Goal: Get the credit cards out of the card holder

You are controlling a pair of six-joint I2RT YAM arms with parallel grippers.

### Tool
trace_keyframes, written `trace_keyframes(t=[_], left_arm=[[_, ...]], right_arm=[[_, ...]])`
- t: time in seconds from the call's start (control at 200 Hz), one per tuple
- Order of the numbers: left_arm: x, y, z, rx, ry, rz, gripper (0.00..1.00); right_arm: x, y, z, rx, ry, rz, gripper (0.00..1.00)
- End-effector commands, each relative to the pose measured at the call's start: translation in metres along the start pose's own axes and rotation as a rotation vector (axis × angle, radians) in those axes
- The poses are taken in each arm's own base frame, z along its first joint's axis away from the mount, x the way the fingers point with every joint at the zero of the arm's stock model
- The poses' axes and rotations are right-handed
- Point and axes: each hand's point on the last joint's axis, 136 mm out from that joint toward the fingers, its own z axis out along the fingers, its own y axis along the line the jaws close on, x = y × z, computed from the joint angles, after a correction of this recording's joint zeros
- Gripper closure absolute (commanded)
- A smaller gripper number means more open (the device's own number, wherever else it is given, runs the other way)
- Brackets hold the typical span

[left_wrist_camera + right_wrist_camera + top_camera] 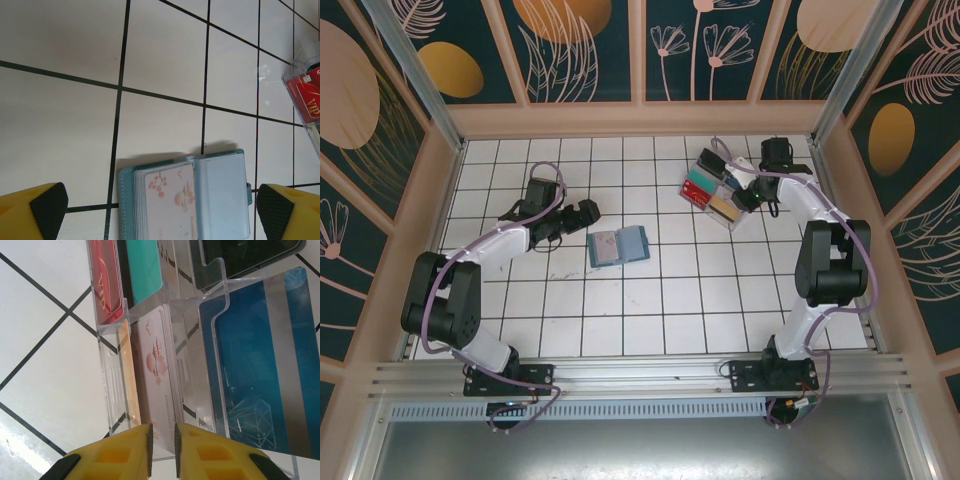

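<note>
The teal card holder [618,245] lies open on the tiles mid-table. In the left wrist view the card holder [220,195] shows a pale pink-white credit card [170,200] in its left-hand slots. My left gripper [588,212] hovers just left of it, open [160,210], its pads wide on either side. My right gripper [748,195] is at the clear tray [713,190]. There its jaws [163,445] stand a narrow gap apart around the lower end of another pink-white card [157,365] leaning in a tray slot. A red-and-white card [105,285] stands in the neighbouring slot.
The clear tray [112,390] holds several coloured cards, among them a teal one [142,265] and a blue one [260,365]. Its corner shows at the right edge of the left wrist view [300,70]. Wooden walls [440,190] enclose the tiled table.
</note>
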Motion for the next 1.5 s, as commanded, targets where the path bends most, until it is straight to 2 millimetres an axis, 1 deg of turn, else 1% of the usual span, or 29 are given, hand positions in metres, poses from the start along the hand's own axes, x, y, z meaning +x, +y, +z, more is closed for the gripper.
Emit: trace_keyframes(t=[0.0,0.165,0.245,0.345,0.395,0.445,0.505,0.546,0.611,0.661,0.761,0.801,0.851,0.906,0.936,0.941,0.961,1.031,1.086,1.246,1.316,1.411,1.466,1.491], left_arm=[[-0.009,-0.011,0.0,0.032,-0.015,0.03,0.01],[-0.008,-0.005,-0.002,0.003,-0.026,0.016,0.01],[-0.007,-0.001,-0.004,-0.008,-0.032,-0.001,0.01],[-0.004,0.003,-0.006,-0.017,-0.038,-0.02,0.01],[-0.002,0.003,-0.006,-0.015,-0.032,-0.021,0.01],[0.0,0.004,-0.006,-0.018,-0.027,-0.021,0.01],[0.001,0.008,-0.006,-0.032,-0.028,-0.022,0.01],[0.001,0.011,-0.006,-0.044,-0.033,-0.024,0.01],[0.002,0.014,-0.007,-0.058,-0.038,-0.027,0.01],[0.003,0.018,-0.008,-0.067,-0.04,-0.032,0.01],[0.004,0.028,-0.01,-0.091,-0.051,-0.051,0.01],[0.005,0.033,-0.01,-0.099,-0.055,-0.063,0.01],[0.004,0.04,-0.012,-0.109,-0.063,-0.079,0.01],[0.003,0.046,-0.016,-0.116,-0.072,-0.093,0.01],[0.001,0.05,-0.018,-0.123,-0.083,-0.1,0.01],[0.001,0.051,-0.019,-0.124,-0.085,-0.101,0.01],[-0.001,0.053,-0.021,-0.127,-0.092,-0.107,0.01],[-0.007,0.061,-0.03,-0.141,-0.122,-0.113,0.01],[-0.013,0.065,-0.037,-0.15,-0.149,-0.116,0.01],[-0.03,0.071,-0.056,-0.191,-0.221,-0.114,0.01],[-0.034,0.073,-0.063,-0.211,-0.25,-0.119,0.01],[-0.033,0.079,-0.067,-0.24,-0.267,-0.138,0.01],[-0.031,0.083,-0.067,-0.255,-0.267,-0.15,0.01],[-0.031,0.084,-0.067,-0.261,-0.266,-0.155,0.01]], right_arm=[[-0.015,-0.012,-0.02,0.053,-0.053,-0.023,0.78],[-0.045,-0.006,-0.052,0.055,-0.179,0.016,0.75],[-0.062,-0.004,-0.06,0.076,-0.227,0.067,0.74],[-0.088,0.012,-0.064,0.051,-0.285,0.12,0.73],[-0.101,0.027,-0.062,0.031,-0.308,0.114,0.7],[-0.115,0.042,-0.059,0.024,-0.329,0.109,0.63],[-0.132,0.063,-0.056,-0.007,-0.356,0.101,0.6],[-0.143,0.078,-0.055,-0.037,-0.375,0.11,0.55],[-0.16,0.099,-0.052,-0.085,-0.396,0.151,0.52],[-0.169,0.116,-0.049,-0.128,-0.398,0.172,0.51],[-0.185,0.132,-0.046,-0.148,-0.421,0.311,0.47],[-0.187,0.139,-0.043,-0.17,-0.414,0.366,0.47],[-0.188,0.152,-0.038,-0.199,-0.395,0.393,0.47],[-0.188,0.163,-0.034,-0.187,-0.39,0.429,0.45],[-0.186,0.162,-0.032,-0.175,-0.385,0.454,0.44],[-0.186,0.166,-0.031,-0.179,-0.383,0.453,0.44],[-0.186,0.171,-0.03,-0.179,-0.378,0.468,0.44],[-0.183,0.178,-0.022,-0.181,-0.361,0.576,0.43],[-0.18,0.191,-0.015,-0.223,-0.334,0.617,0.43],[-0.168,0.223,0.011,-0.21,-0.239,0.679,0.42],[-0.168,0.245,0.017,-0.243,-0.208,0.676,0.42],[-0.168,0.265,0.027,-0.235,-0.164,0.668,0.41],[-0.168,0.273,0.033,-0.223,-0.141,0.67,0.41],[-0.168,0.276,0.036,-0.216,-0.136,0.67,0.39]])
